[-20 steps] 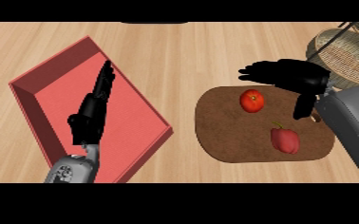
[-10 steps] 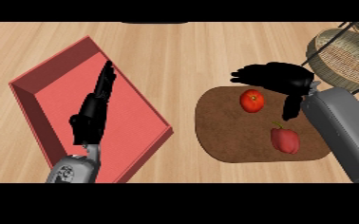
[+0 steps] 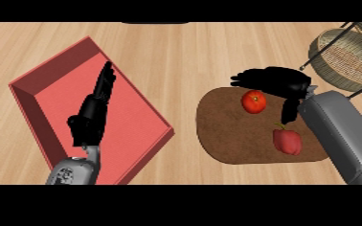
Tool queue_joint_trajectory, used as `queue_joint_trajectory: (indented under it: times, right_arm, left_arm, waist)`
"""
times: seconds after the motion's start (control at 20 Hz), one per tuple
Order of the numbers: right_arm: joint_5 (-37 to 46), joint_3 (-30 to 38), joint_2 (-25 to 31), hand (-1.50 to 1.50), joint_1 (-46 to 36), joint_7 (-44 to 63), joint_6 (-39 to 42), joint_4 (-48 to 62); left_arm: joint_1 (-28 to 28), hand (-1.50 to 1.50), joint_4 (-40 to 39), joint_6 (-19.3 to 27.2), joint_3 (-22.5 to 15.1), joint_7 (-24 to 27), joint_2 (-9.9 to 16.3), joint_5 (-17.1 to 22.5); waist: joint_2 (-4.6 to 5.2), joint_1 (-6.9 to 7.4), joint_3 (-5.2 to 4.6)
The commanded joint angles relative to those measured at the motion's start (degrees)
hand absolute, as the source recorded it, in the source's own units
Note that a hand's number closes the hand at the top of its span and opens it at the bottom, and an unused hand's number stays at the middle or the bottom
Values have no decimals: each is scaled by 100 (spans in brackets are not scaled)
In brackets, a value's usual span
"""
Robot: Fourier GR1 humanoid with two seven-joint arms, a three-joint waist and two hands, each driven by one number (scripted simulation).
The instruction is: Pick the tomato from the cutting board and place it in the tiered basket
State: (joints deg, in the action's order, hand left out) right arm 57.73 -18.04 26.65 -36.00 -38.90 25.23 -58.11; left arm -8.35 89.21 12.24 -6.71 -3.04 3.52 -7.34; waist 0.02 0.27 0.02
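Observation:
A red tomato (image 3: 254,101) lies on the far part of the brown cutting board (image 3: 226,134). My right hand (image 3: 277,80) hovers just behind and right of it, fingers spread toward the left and thumb hanging down beside the tomato; it holds nothing. The wire tiered basket (image 3: 339,57) stands at the far right edge, partly cut off. My left hand (image 3: 93,110) rests open over the red tray, fingers pointing away.
A red bell pepper (image 3: 287,141) lies on the board's near right part, next to my right forearm. A large red tray (image 3: 50,91) with raised walls fills the left side. Bare wooden counter (image 3: 184,52) stretches between tray and board.
My right hand has shifted left and nearer, closing in over the tomato, and the forearm now covers more of the board's right edge. The left hand has stayed still.

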Motion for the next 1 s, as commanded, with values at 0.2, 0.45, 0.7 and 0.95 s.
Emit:
queue_joint_trajectory:
  times: [0.2,0.45,0.7,0.95]
  right_arm:
    - [136,145,-399,-150,219,-330,-351,552]
    - [158,422,-678,150,65,-237,-616,371]
    - [518,453,-134,150,549,-757,-1583,190]
    - [1183,698,1875,150,1764,-966,-2604,349]
  left_arm:
    - [-242,0,210,10,-17,-445,-74,-151]
    - [-161,0,-142,-72,83,-2,-115,-115]
    - [135,0,95,-33,9,42,-113,-205]
    - [269,0,213,-50,295,68,84,-39]
  waist:
    - [5,7,0]
    - [4,-2,-2]
    - [-3,-19,-1]
    - [-42,-383,8]
